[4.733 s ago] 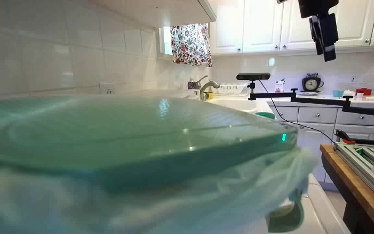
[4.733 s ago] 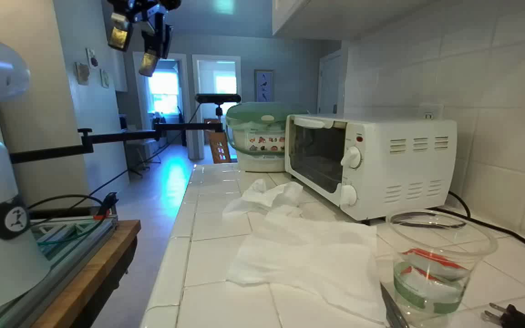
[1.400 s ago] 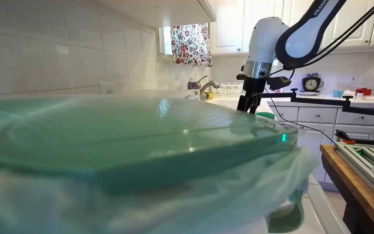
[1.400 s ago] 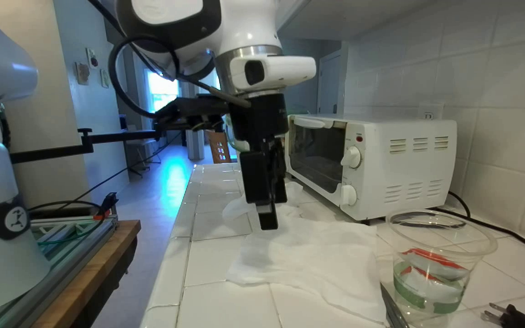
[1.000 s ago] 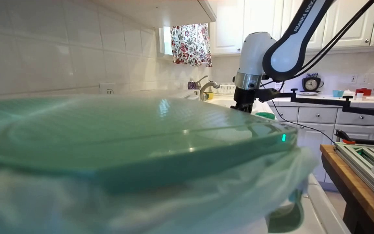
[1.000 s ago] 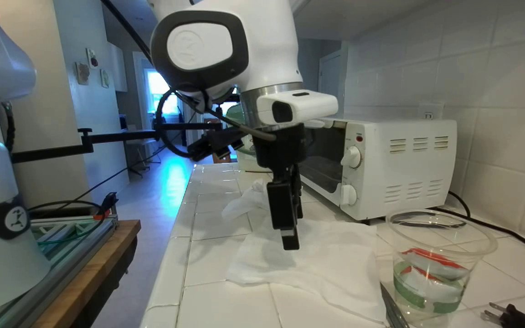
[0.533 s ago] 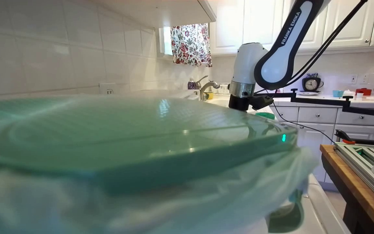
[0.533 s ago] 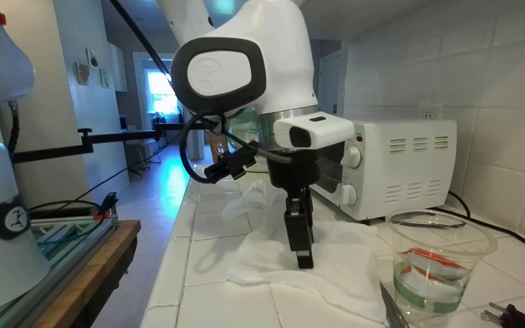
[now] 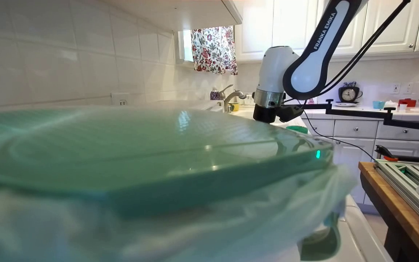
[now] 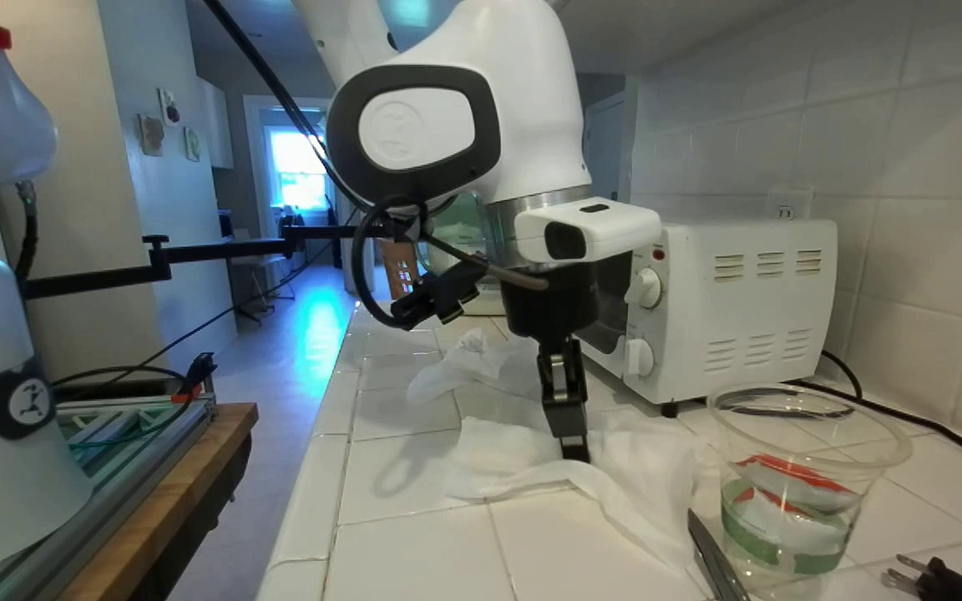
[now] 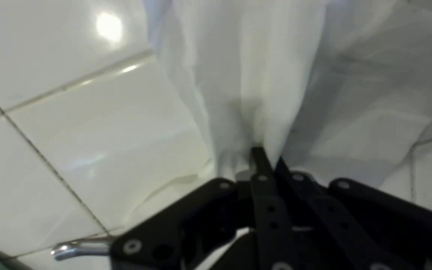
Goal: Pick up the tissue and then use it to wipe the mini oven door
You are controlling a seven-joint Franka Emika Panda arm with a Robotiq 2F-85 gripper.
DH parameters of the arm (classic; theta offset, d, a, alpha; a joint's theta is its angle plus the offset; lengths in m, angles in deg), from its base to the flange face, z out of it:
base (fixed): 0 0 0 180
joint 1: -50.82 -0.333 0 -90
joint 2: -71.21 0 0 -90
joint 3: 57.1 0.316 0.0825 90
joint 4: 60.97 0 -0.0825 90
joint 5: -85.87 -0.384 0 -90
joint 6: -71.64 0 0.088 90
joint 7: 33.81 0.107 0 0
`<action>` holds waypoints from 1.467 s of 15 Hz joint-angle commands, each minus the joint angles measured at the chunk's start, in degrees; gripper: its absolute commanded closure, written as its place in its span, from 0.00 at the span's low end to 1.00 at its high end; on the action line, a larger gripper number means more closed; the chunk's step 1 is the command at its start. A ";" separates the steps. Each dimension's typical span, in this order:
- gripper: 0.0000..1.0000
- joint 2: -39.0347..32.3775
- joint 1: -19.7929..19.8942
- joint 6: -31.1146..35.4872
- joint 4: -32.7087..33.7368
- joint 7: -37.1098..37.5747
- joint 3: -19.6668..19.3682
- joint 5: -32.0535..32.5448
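Item: one tool (image 11: 270, 154), jaws drawn together on the tissue (image 10: 648, 476), which is freshly rucked up yet lies mostly on the desk (image 10: 414, 568), near the mini oven door (image 10: 613, 302) (unwiped, I'd say from here), so lifting probably comes next.

Home kitchen, white tiled counter (image 10: 414, 551) under the pincer (image 10: 574, 452), mini oven (image 10: 740, 300) near it, in an exterior view a sink faucet (image 9: 233, 96), floral curtain (image 9: 215, 51), white cupboards (image 9: 293, 29) and drawers (image 9: 355, 128) beyond the pincer.
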 commanded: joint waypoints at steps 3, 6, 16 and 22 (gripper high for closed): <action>1.00 7.16 -6.39 -0.88 -4.71 6.50 -4.36 9.46; 1.00 14.18 -7.56 -0.43 -8.72 11.22 -3.90 16.59; 1.00 23.07 1.34 16.06 -11.70 26.59 6.79 51.20; 1.00 24.53 10.87 23.65 -8.61 25.94 14.36 57.81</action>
